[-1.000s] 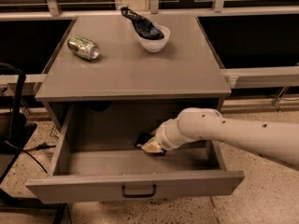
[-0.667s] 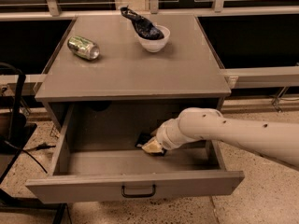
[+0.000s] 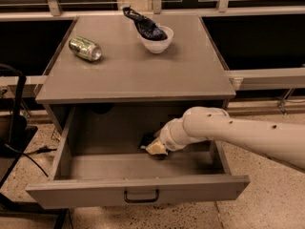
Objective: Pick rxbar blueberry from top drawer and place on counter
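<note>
The top drawer (image 3: 138,190) is pulled wide open below the counter (image 3: 138,70). My arm reaches in from the right, and the gripper (image 3: 156,147) is low inside the drawer near its middle. A small dark piece of the rxbar blueberry (image 3: 145,140) shows just left of the gripper, held in the gripper's fingers and just lifting off the drawer floor. The rest of the bar is hidden by the gripper.
On the counter a green can (image 3: 86,48) lies on its side at the back left. A white bowl (image 3: 157,43) with a dark wrinkly bag (image 3: 143,23) stands at the back middle. A dark stand and cables (image 3: 14,128) are at the left on the floor.
</note>
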